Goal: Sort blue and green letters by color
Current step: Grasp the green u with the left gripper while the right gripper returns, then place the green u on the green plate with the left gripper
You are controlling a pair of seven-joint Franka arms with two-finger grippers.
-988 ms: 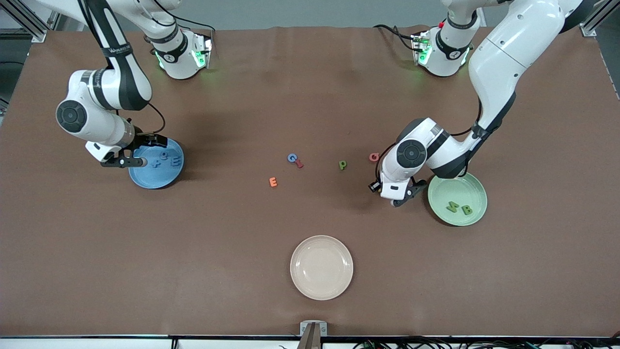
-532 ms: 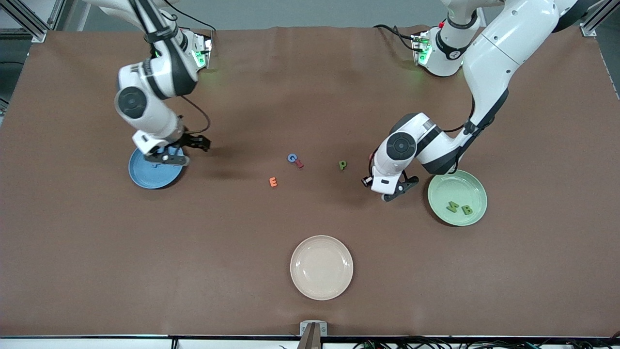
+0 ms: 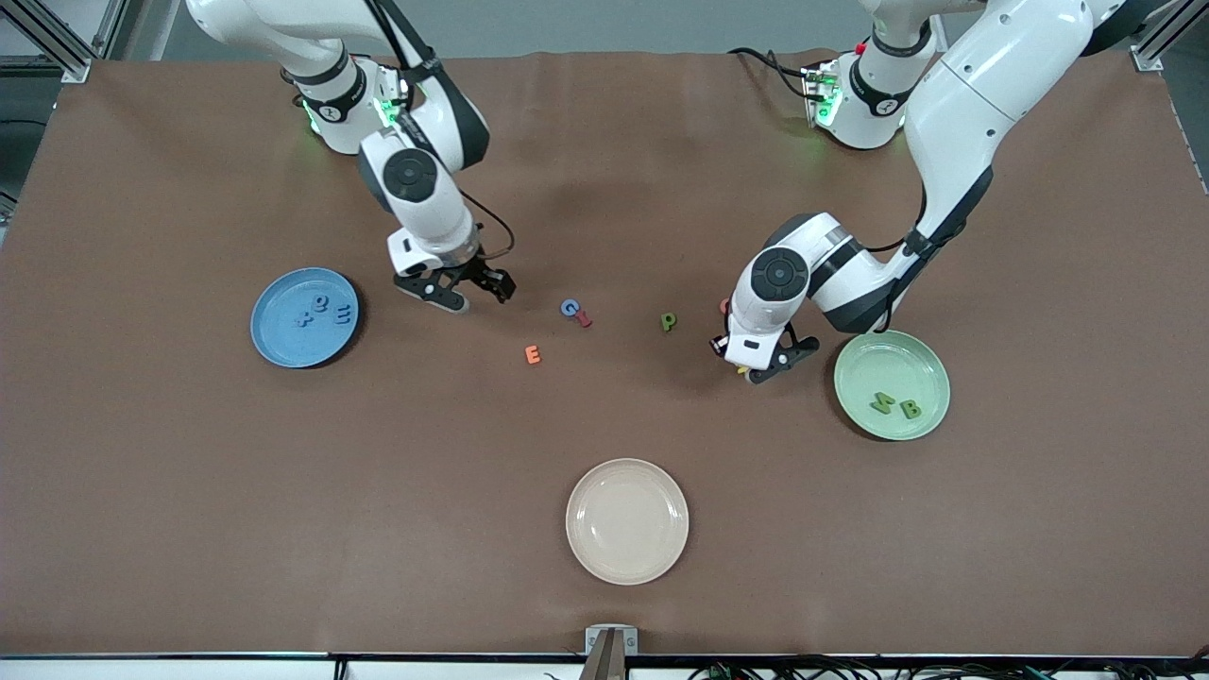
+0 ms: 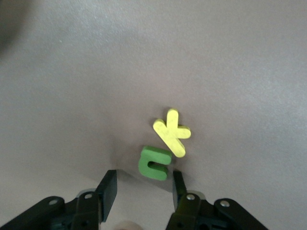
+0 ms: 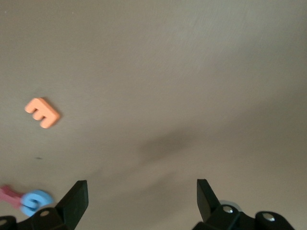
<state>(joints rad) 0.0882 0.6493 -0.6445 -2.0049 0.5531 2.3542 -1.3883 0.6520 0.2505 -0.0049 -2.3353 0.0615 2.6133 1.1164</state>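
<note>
My left gripper (image 3: 767, 364) hangs low beside the green plate (image 3: 935, 364), open. A green u (image 4: 154, 163) lies on the table just off its fingertips, touching a yellow letter (image 4: 171, 132). My left gripper (image 4: 144, 176) holds nothing. Green N (image 3: 882, 403) and B (image 3: 911, 410) lie in the green plate. A green P (image 3: 668, 322) and a blue G (image 3: 570, 307) lie mid-table. My right gripper (image 3: 469, 291) is open and empty over bare table between the G and the blue plate (image 3: 274, 335). That plate holds three blue letters (image 3: 321, 310).
A red letter (image 3: 585, 319) touches the blue G, and an orange E (image 3: 533, 354) lies nearer the front camera. Another red letter (image 3: 725, 305) shows partly beside the left arm. A beige plate (image 3: 627, 520) sits near the table's front edge.
My right gripper left the blue plate and travelled toward the middle of the table, uncovering the blue letters. My left gripper shifted slightly away from the green plate.
</note>
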